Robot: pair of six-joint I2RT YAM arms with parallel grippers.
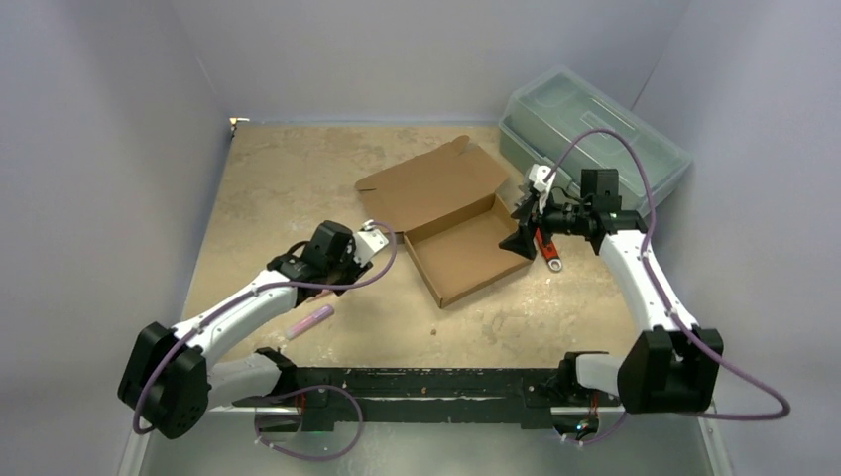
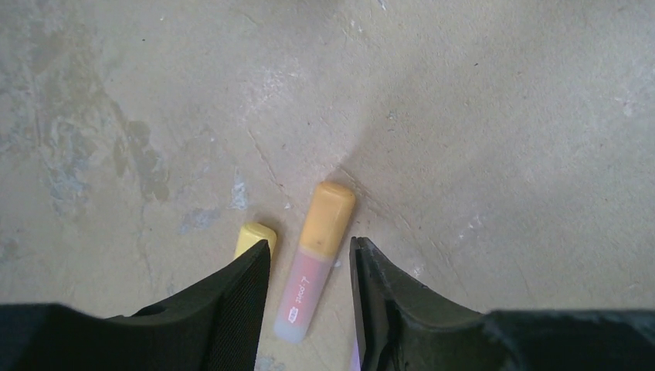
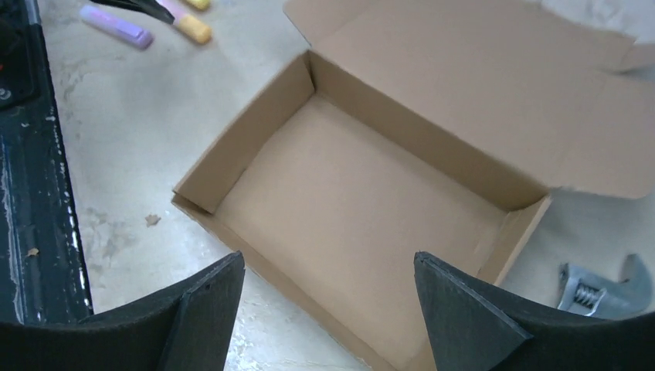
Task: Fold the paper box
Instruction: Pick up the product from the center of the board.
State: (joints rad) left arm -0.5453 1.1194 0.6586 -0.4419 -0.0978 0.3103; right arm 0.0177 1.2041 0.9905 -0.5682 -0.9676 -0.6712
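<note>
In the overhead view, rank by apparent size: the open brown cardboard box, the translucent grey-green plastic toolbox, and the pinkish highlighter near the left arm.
1. Open brown cardboard box.
2. Translucent grey-green plastic toolbox, slightly smaller, though it's farther away and partly behind the right arm.
3. Pinkish highlighter, clearly smallest.

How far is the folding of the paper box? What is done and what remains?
Done: the paper box stands as a tray, walls upright. In hand: nothing is gripped; the right gripper hangs open over it, the left gripper open over an orange-capped highlighter, away from the box. Left: the lid lies open behind and must be closed.
</note>
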